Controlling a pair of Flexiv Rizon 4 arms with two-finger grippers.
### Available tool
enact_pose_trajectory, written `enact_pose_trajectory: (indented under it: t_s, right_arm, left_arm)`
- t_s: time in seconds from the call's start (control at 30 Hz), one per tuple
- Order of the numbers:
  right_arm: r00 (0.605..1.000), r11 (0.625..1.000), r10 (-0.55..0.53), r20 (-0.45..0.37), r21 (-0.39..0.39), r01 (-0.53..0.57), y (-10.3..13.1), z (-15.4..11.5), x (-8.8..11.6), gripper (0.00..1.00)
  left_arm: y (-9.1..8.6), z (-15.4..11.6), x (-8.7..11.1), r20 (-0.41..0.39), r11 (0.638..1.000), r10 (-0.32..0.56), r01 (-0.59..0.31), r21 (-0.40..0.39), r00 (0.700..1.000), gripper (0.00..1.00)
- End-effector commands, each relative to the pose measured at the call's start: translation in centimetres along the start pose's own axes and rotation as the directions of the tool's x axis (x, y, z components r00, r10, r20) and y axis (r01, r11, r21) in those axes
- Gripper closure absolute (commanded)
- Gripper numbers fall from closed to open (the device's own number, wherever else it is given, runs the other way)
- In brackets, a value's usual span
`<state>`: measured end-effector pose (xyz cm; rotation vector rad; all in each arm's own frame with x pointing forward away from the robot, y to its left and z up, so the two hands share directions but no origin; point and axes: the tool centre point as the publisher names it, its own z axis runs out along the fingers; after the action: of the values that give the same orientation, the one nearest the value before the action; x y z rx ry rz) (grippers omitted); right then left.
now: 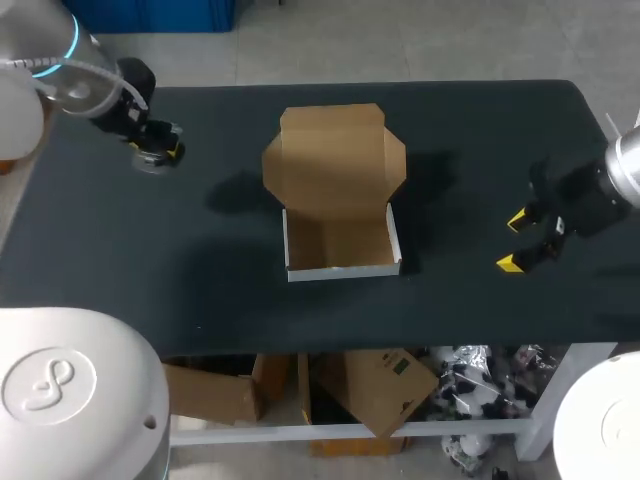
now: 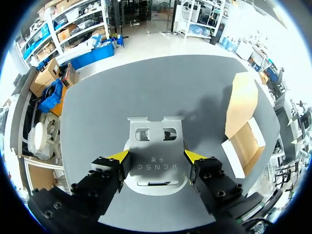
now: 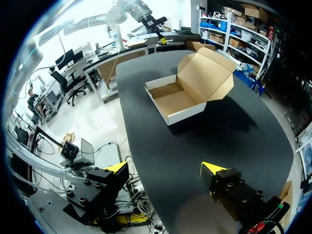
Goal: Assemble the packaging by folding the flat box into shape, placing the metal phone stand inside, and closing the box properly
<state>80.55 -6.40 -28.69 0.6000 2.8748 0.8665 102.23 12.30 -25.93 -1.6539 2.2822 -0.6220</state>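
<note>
1. Straight to the left gripper (image 2: 157, 157): closed on the phone stand (image 2: 155, 139), holding it well above the table (image 2: 97, 107).
2. Lengthwise straight ahead of that gripper for the stand, round base nearest, slotted end farthest. So a squeeze across the narrow width, not along the length.
3. Over to the right gripper (image 1: 514, 242): wide open as well, empty, well apart from the box (image 1: 335, 240) and on the opposite side of it from the stand.
4. Mid-table for the box: already folded into shape, lid (image 1: 335, 155) open at the back, nothing inside. Well apart from the stand, off toward the robot's right.
5. Plainly a job for the left arm, already holding the stand in the air; likely a carry rightward across the box's side wall.
6. Hard to make out: from overhead, barely a grey sliver of the stand under the left gripper. Clear, though, that the gripper hangs well above the table.
</note>
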Motion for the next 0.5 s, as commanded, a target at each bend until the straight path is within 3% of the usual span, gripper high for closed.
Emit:
enact_pose_trajectory:
  t_s: [0.03,0.5]
  right_arm:
    - [1.0,1.0,0.0,-0.012,0.016,0.0,0.4,0.6,-0.6,0.0]
    - [1.0,1.0,0.002,-0.015,0.009,-0.002,0.4,1.2,-0.9,0.0]
  left_arm:
    - [0.2,-0.3,0.3,0.005,1.0,0.002,-0.002,0.002,1.0,1.0]
    - [0.4,-0.4,1.8,-0.001,1.0,0.012,-0.012,-0.01,1.0,1.0]
